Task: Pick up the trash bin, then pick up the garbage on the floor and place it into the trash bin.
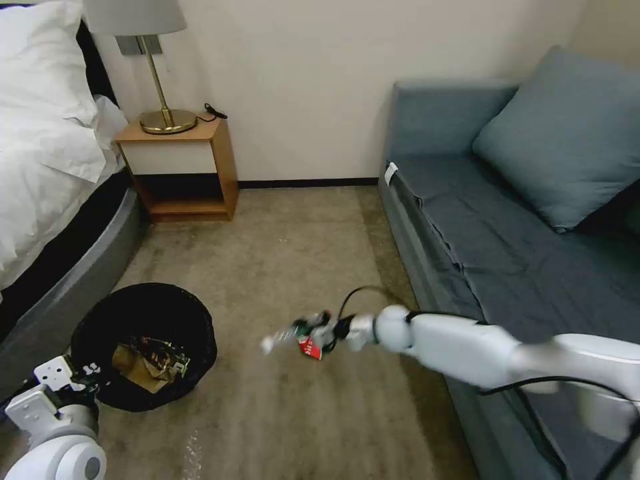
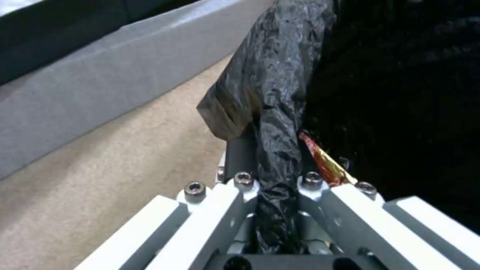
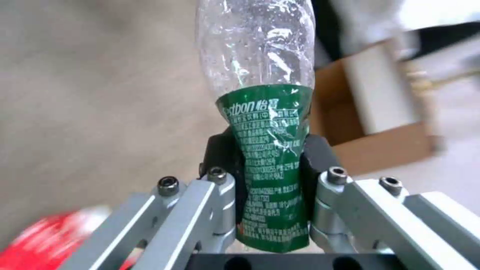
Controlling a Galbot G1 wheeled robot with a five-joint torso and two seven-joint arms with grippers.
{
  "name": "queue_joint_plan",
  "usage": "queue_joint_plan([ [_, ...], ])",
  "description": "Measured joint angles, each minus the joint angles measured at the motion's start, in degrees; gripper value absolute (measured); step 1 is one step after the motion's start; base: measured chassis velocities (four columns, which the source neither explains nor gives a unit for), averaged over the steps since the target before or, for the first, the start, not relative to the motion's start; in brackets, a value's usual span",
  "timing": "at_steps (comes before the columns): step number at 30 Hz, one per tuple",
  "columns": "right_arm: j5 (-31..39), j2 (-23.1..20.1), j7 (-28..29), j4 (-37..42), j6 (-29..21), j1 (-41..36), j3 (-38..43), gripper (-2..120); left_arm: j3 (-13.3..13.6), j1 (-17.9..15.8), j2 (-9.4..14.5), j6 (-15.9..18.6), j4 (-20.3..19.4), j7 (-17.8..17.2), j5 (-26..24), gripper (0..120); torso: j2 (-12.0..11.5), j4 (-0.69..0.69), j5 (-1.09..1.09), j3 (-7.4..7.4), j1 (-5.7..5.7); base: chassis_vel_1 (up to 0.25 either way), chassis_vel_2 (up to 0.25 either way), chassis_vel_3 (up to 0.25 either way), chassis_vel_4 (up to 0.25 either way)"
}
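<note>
Bottle (image 3: 260,123) sits pinched at its green label in the right gripper (image 1: 319,331), squeezed flat there, with its clear end pointing away from the arm, toward 9 o'clock in the head view. Bin (image 1: 143,343) lies that same way, across a bare patch of carpet. The left gripper (image 2: 272,180) is closed on the bin's black bag at the near rim (a gold wrapper (image 1: 157,357) is already inside). A red packet (image 1: 309,347) lies on the floor right under the bottle. I think the bottle goes in the bin next.
</note>
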Motion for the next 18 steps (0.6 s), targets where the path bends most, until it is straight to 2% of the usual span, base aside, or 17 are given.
queue_joint_plan([
  [5,4.4,0.7,1.9,5.8,-3.4,1.5,3.6,17,0.9,-0.5,0.0,0.4,0.1,-0.1,0.6,2,0.0,0.04,0.0,0.0,0.0,0.0,0.0,0.0,0.0],
  [7,8.8,3.6,4.3,10.1,-7.1,2.3,4.9,17,1.7,-1.0,-0.2,0.9,0.1,-0.4,1.0,2,0.0,0.04,-0.01,0.0,0.0,0.0,0.0,0.0,0.0],
  [8,8.8,3.6,4.3,10.1,-7.1,2.3,4.9,17,1.7,-1.0,-0.2,0.9,0.1,-0.4,1.0,2,0.0,0.04,-0.01,0.0,0.0,0.0,0.0,0.0,0.0],
  [11,15.4,9.8,7.7,15.6,-11.4,2.7,3.0,17,2.5,-1.7,-0.3,1.3,0.0,-0.8,1.1,2,0.0,0.06,-0.01,0.0,0.0,0.0,0.0,0.0,0.0],
  [12,15.4,9.8,7.7,15.6,-11.4,2.7,3.0,17,2.5,-1.7,-0.3,1.3,0.0,-0.8,1.1,2,0.0,0.06,-0.01,0.0,0.0,0.0,0.0,0.0,0.0],
  [14,20.2,13.7,10.7,17.7,-13.7,2.7,-0.5,17,3.0,-1.8,-0.5,1.6,-0.2,-0.9,1.1,2,0.0,0.08,-0.02,0.0,0.0,0.0,0.0,0.0,0.0],
  [15,22.1,15.9,12.2,17.7,-14.4,2.6,-2.4,17,3.2,-1.9,-0.6,1.7,-0.4,-0.9,1.1,2,0.0,0.07,-0.03,0.0,0.0,0.0,0.0,0.0,0.0],
  [16,22.1,15.9,12.2,17.7,-14.4,2.6,-2.4,17,3.2,-1.9,-0.6,1.7,-0.4,-0.9,1.1,2,0.0,0.07,-0.03,0.0,0.0,0.0,0.0,0.0,0.0],
  [18,23.3,18.9,13.8,15.9,-15.2,1.9,-4.5,17,3.5,-1.9,-0.8,1.9,-1.0,-1.0,1.0,2,0.0,0.06,-0.01,0.0,0.0,0.0,0.0,0.0,0.0],
])
